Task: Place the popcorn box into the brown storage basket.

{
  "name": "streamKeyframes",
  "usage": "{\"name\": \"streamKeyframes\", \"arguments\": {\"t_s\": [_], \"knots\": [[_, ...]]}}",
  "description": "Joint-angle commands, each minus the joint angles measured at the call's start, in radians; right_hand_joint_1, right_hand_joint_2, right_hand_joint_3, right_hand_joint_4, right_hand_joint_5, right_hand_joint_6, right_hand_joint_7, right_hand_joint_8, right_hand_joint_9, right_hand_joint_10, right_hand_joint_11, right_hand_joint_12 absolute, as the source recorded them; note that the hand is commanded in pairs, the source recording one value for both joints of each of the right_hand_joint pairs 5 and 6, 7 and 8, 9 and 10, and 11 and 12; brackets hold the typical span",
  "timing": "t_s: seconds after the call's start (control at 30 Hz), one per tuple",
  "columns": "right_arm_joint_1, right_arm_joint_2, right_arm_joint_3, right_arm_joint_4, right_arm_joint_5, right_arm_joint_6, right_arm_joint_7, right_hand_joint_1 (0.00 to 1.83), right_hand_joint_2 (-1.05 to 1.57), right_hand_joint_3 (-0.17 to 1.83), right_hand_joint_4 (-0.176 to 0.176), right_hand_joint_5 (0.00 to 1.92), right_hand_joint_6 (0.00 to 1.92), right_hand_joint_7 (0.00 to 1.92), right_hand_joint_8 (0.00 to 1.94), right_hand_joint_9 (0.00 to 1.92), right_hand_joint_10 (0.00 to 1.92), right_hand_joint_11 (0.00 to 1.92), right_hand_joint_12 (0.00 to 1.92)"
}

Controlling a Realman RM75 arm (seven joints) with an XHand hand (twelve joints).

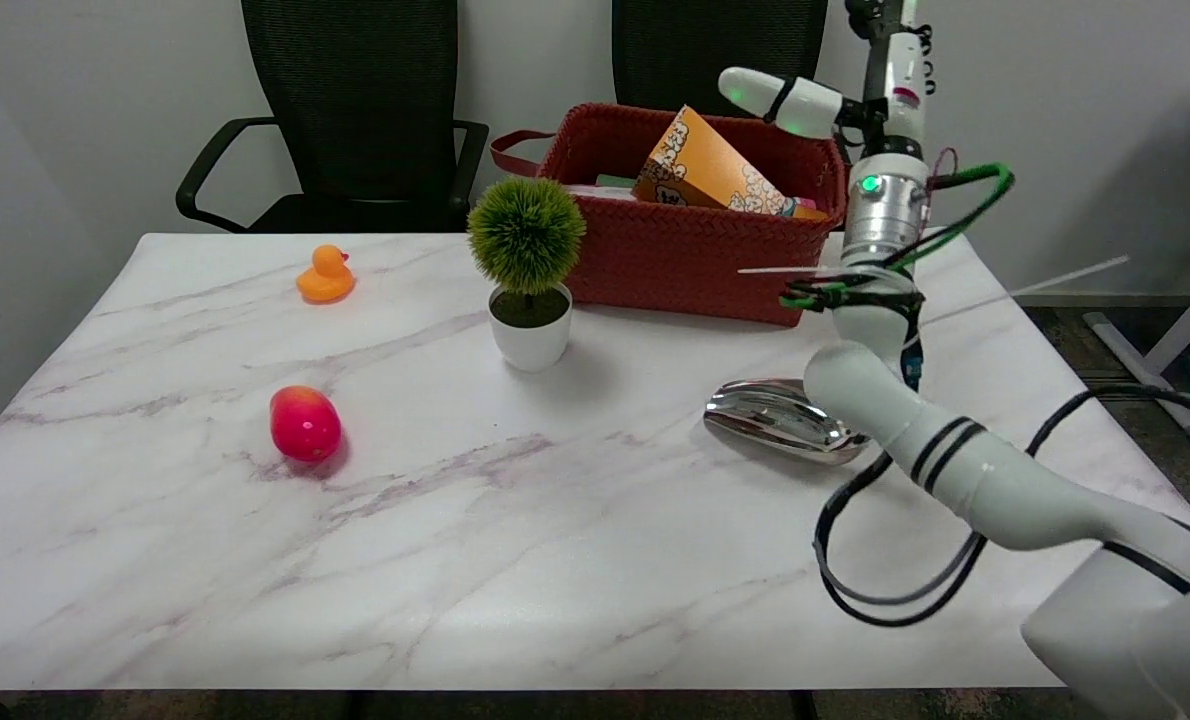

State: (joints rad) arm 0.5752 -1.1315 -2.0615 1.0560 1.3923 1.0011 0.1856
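Popcorn box (707,168) tilted inside brown storage basket (690,262); light, crushable card, best held by flat sides. Right hand (890,40) above, fingers' state unclear, seemingly empty.

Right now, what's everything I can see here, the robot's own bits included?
popcorn box: one, orange, tilted inside the basket
storage basket: one, reddish-brown, table's far side
potted plant: one, green ball, white pot, before the basket
rubber duck: one, orange, far left
toy fruit: one, red, left
shiny metal object: one, silver, beside the arm
chairs: two, black, behind the table
right arm: one, white, from lower right; hand in view
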Motion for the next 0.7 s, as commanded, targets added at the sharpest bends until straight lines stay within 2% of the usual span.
{"name": "streamKeyframes", "arguments": {"t_s": [0.03,0.47,0.7], "knots": [[-0.333,0.027,-0.031,0.379,-0.078,0.319,-0.004,0.92,0.23,0.09,0.000,0.00,0.00,0.36,0.36,0.36,0.36,0.09,0.09],[-0.480,-0.042,-0.119,0.421,-0.278,0.464,-0.002,0.93,0.28,0.26,0.000,0.00,0.00,0.36,0.36,0.35,0.35,0.09,0.09],[-0.543,-0.060,-0.184,0.422,-0.309,0.557,-0.004,0.96,0.32,0.34,0.000,0.00,0.00,0.37,0.37,0.35,0.35,0.12,0.12]]}}
